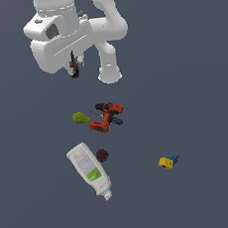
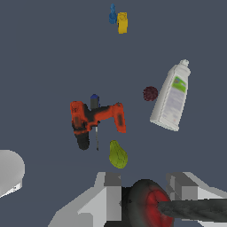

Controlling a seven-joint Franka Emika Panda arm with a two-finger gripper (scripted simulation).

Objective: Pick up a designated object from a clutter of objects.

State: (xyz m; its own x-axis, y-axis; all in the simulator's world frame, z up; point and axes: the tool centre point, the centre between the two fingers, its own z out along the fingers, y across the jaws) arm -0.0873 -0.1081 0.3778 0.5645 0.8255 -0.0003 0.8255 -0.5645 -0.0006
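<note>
My gripper (image 1: 74,65) hangs high above the clutter, shut on the designated object (image 1: 74,70), a slim tool with a black-and-red handle. In the wrist view the gripper (image 2: 146,195) clamps that handle (image 2: 148,207), seen end-on, and the dark shaft runs off to one side. Well below lies the clutter: the orange-red drill (image 1: 106,116) (image 2: 95,119) with a blue-handled slim tool (image 1: 118,121) (image 2: 94,101) tucked against it, and an olive-green lump (image 1: 80,118) (image 2: 117,155) beside them.
A white labelled bottle (image 1: 89,170) (image 2: 170,97) lies toward the front, a dark-red ball (image 1: 102,155) (image 2: 150,93) beside it. A small yellow-and-blue piece (image 1: 167,162) (image 2: 120,20) sits apart on the exterior view's right. The arm's white base (image 1: 108,61) stands behind the drill.
</note>
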